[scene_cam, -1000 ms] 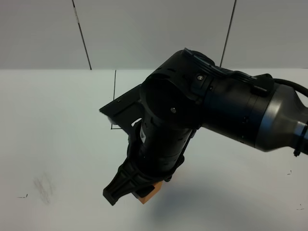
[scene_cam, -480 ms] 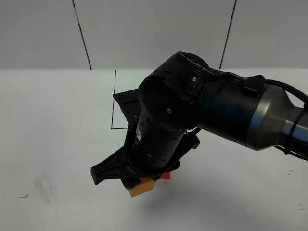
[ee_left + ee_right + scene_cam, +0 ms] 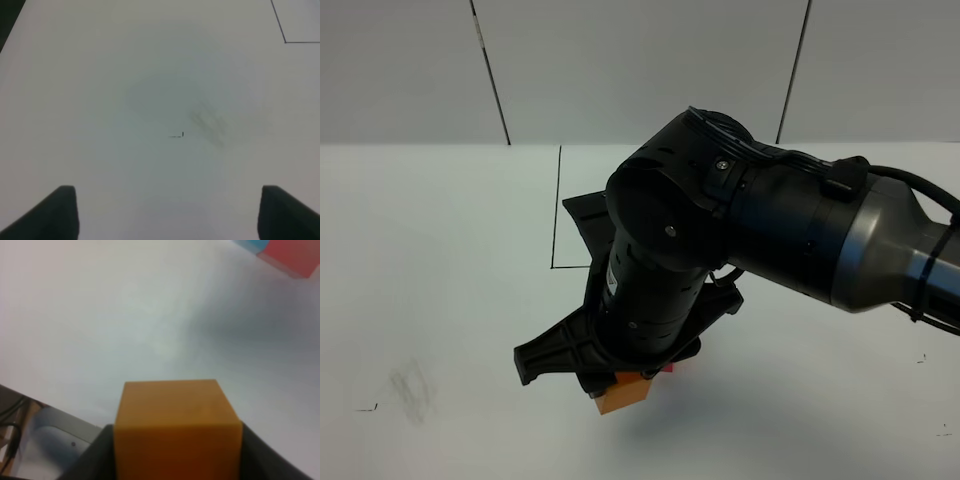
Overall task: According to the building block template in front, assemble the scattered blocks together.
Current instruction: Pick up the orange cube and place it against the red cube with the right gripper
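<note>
My right gripper [image 3: 618, 383] is shut on the orange cube [image 3: 625, 400] and holds it low over the table, front of centre. In the right wrist view the orange cube [image 3: 175, 425] sits between the dark fingers [image 3: 92, 460]. The red cube [image 3: 295, 255] and a blue cube [image 3: 250, 245] lie side by side beyond it. A sliver of the red cube [image 3: 667, 370] shows beside the arm. The template is hidden behind the right arm; only part of its black frame [image 3: 559, 205] shows. My left gripper [image 3: 170, 220] is open and empty over bare table.
The right arm [image 3: 770, 240] fills the middle of the high view. A grey smudge [image 3: 412, 390] and small black marks [image 3: 367, 408] lie on the white table's front left. A corner of the black frame [image 3: 285, 42] shows in the left wrist view.
The right wrist has turned and shifted the orange cube a little to the left. A sliver of the red cube now shows beside the arm. The cube stays gripped.
</note>
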Available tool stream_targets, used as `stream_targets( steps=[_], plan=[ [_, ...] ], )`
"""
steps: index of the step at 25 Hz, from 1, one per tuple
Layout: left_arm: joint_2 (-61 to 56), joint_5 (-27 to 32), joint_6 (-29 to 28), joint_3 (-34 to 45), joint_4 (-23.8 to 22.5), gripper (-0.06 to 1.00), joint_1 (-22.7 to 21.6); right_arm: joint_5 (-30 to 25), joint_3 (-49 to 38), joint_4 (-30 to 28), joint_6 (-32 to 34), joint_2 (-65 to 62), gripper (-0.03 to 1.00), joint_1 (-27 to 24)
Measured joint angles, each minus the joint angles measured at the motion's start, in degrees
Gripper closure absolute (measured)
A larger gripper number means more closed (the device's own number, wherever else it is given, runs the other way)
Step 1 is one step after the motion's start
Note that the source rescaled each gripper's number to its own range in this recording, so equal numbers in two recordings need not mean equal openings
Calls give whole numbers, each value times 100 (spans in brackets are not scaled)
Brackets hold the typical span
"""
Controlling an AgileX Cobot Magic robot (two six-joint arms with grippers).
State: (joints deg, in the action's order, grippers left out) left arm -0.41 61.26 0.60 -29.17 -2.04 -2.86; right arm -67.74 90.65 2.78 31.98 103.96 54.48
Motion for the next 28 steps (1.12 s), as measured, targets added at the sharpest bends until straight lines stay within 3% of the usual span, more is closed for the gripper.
stream_targets(
  steps=[8,28],
  plan=[
    [0,0,0,0,0,10,0,-147,0,-806,936,0,97,0],
    [0,0,5,0,0,10,0,-183,0,-642,1317,736,97,-230]
  ],
)
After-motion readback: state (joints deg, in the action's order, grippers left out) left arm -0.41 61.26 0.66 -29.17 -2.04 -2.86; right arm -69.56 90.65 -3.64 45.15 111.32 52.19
